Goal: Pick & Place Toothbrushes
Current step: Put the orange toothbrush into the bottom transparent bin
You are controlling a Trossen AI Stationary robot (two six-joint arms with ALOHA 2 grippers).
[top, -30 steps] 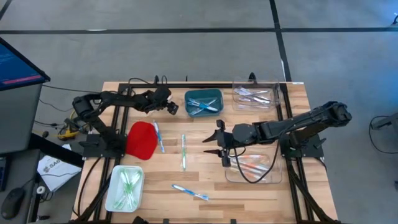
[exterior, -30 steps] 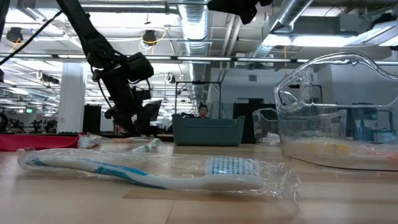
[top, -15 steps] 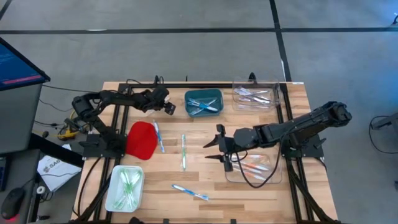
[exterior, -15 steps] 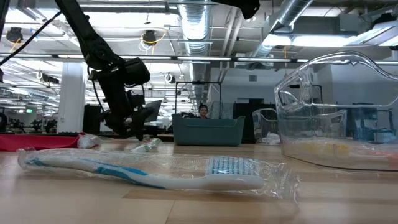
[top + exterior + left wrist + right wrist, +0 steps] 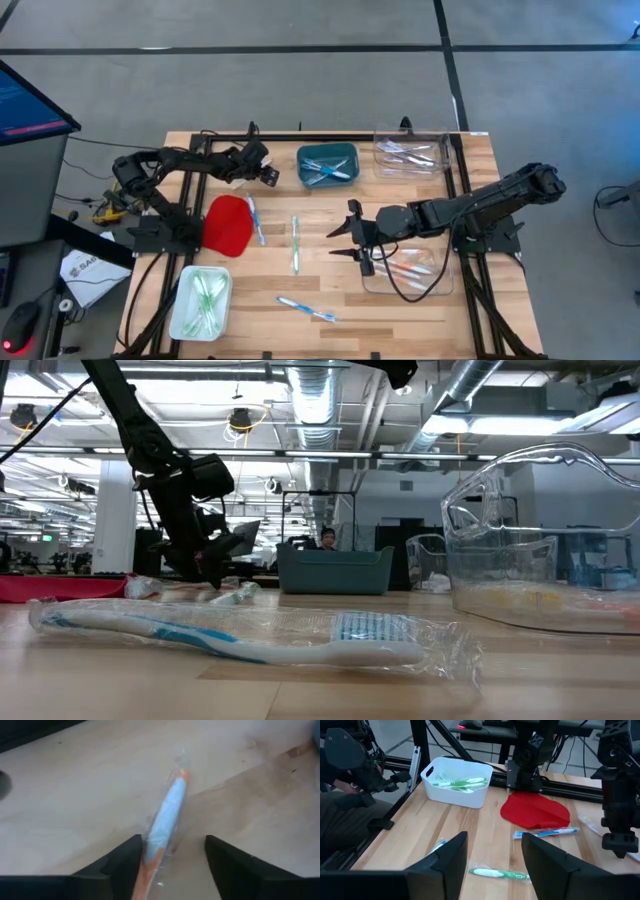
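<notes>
Several thin plastic toothbrushes lie loose on the pale wood-plank surface [image 5: 400, 300]: a green toothbrush [image 5: 295, 245] at the centre, a blue toothbrush [image 5: 305, 309] sealed in crinkled clear wrap near the front edge, and a light-blue toothbrush [image 5: 254, 219] just beside the flat red mat [image 5: 228, 224]. Others are sorted into bins: green ones in the white rectangular bin [image 5: 202, 302], blue ones in the teal bin [image 5: 327, 165], pale ones in the rear clear bin [image 5: 410, 153], and orange-red ones in the front clear bin [image 5: 408, 270]. Left claw [image 5: 268, 174] is down with fingers closing at the rear of the surface, left of the teal bin; its wrist view shows a wrapped blue-and-orange toothbrush [image 5: 162, 827] lying between the fingers, not gripped. Right claw [image 5: 345, 243] hovers at the centre with fingers parted and nothing held, just beside the front clear bin. Black frame rails border the surface, grey floor surrounds it, and the low view shows an open hall with ceiling ducts. Compared with one second earlier, the left claw has withdrawn slightly leftward and the right claw has shifted a little forward.
</notes>
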